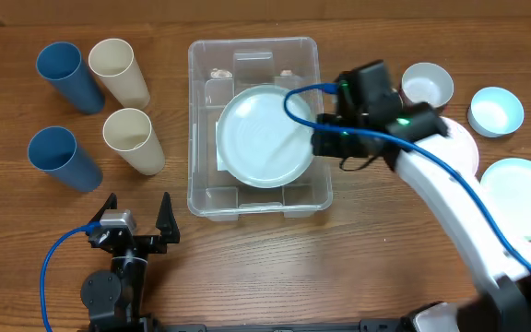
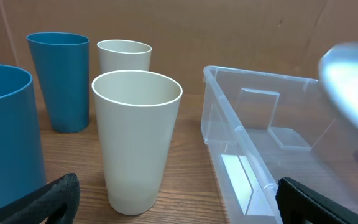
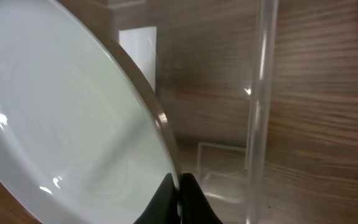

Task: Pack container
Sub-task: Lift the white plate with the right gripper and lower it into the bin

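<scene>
The clear plastic container (image 1: 201,198) stands mid-table; it also shows in the left wrist view (image 2: 229,118) and the right wrist view (image 3: 257,93). My right gripper (image 1: 319,138) is shut on the rim of a pale green plate (image 1: 261,138) and holds it tilted over the container's inside. In the right wrist view the fingers (image 3: 179,193) pinch the plate's edge (image 3: 61,106). My left gripper (image 1: 136,221) is open and empty near the front edge, left of the container; its fingertips (image 2: 179,202) frame a cream cup (image 2: 135,137).
Two blue cups (image 1: 67,76) (image 1: 61,157) and two cream cups (image 1: 120,72) (image 1: 133,140) stand left of the container. To the right are a white bowl (image 1: 428,85), a light blue bowl (image 1: 496,111) and a pale plate (image 1: 524,195).
</scene>
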`<state>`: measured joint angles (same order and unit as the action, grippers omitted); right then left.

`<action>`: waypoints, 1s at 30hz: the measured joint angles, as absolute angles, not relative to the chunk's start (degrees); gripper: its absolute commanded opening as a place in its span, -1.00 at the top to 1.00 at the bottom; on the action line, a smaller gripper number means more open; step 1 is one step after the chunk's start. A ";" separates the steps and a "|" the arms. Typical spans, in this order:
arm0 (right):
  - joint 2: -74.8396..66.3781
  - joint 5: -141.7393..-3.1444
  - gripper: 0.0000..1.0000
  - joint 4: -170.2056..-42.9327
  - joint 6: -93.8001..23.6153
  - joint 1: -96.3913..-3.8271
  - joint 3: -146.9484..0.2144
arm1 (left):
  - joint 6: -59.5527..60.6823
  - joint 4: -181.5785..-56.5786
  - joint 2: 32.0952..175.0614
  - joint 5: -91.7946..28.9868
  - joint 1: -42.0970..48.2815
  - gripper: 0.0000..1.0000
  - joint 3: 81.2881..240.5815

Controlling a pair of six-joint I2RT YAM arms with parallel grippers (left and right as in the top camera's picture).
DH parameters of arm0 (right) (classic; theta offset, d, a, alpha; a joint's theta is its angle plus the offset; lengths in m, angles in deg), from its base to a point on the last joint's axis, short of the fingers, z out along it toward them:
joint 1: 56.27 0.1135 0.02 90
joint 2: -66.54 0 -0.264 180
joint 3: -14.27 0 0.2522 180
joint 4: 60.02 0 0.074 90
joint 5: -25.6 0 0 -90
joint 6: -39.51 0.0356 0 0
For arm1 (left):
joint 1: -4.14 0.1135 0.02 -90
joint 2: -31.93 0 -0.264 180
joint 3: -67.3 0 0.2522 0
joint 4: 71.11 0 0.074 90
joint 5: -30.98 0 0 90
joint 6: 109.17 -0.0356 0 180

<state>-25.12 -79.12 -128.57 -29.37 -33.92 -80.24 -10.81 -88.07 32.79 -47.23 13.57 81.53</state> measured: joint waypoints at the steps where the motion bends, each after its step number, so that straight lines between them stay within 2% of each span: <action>1: -26.80 -79.01 0.92 -127.91 -29.39 -33.55 -80.24 | -10.81 -88.10 32.79 -47.23 13.57 -1.00 81.53; 11: -36.20 -78.68 0.92 -124.96 -29.37 -30.14 -80.24 | -10.81 -88.07 32.79 -47.23 13.57 -1.00 81.53; 30: -36.28 -66.73 0.93 -124.72 -27.16 -20.85 -80.26 | -10.81 -88.07 32.79 -47.23 13.57 -1.00 81.53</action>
